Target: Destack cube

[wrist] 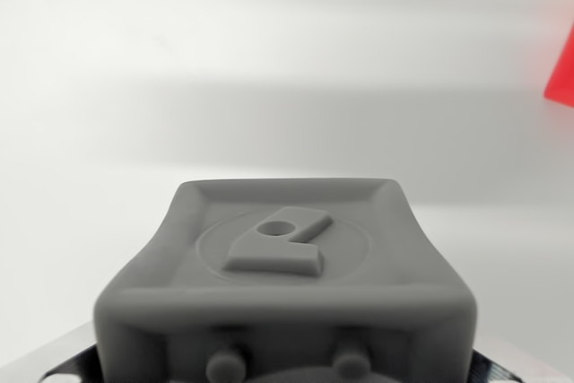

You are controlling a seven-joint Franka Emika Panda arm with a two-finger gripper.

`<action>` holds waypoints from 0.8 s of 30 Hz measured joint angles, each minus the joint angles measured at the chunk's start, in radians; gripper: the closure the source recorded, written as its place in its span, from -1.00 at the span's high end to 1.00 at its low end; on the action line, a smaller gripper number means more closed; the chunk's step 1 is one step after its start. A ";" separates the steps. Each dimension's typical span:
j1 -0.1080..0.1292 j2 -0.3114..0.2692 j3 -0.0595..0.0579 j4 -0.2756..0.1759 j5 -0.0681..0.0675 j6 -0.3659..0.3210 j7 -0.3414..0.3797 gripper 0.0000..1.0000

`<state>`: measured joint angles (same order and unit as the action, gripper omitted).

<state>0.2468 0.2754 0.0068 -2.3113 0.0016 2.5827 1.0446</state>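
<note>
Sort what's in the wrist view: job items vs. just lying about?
Job:
- red thing, cut off at the wrist view's right edge; possibly the cube, too little shows to be sure
- claw: grey block at the bottom is probably its housing; fingers not visible

Lying about:
- white surface, nothing else on it in view

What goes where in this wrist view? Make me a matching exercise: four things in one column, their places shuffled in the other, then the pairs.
Things:
1. red object
2. grey block
3. raised emblem
4. white surface

Places:
A. bottom centre, close to the camera
B. cut off by the wrist view's right edge
C. fills the background
D. on the block's top face, inside an embossed circle

Pairs: 1-B, 2-A, 3-D, 4-C
</note>
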 joint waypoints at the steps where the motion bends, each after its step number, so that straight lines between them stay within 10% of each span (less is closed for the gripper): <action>1: 0.004 0.000 0.001 -0.001 0.000 0.001 0.001 -1.00; 24: 0.078 0.001 0.011 -0.011 -0.006 0.014 0.016 -1.00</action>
<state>0.3247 0.2768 0.0175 -2.3225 -0.0042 2.5964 1.0607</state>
